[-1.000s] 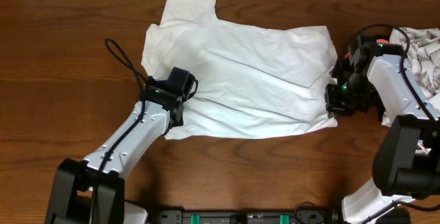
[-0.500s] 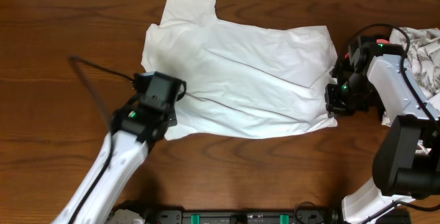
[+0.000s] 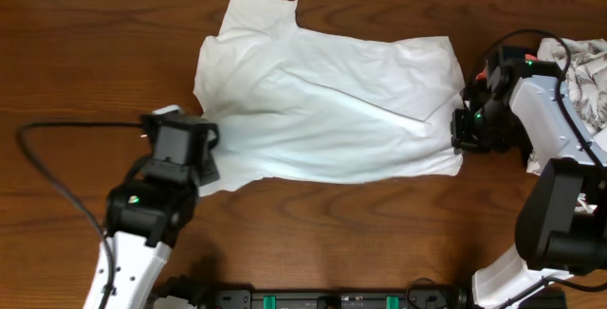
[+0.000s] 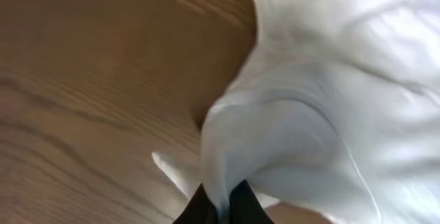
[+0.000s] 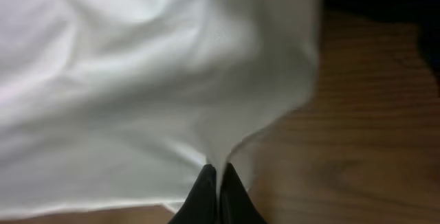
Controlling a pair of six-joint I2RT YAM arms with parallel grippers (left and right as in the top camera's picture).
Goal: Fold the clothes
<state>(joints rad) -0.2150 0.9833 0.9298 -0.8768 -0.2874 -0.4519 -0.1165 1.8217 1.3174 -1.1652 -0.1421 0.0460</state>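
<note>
Overhead: one T-shirt [image 3: 332,110], two end effectors [image 3: 212,154] [image 3: 460,129]

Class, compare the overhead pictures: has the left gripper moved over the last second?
Yes. The left gripper, shut on the T-shirt, has moved left and higher above the table, pulling the shirt's corner with it.

open table [image 3: 76,53] L of T-shirt [image 3: 322,110], patterned cloth pile [image 3: 588,72] crowding R edge

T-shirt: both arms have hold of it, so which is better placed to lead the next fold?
Left, probably. The left fingers pinch the T-shirt's lower corner with only table around it; the right fingers grip the opposite edge, crowded by a patterned cloth.
</note>
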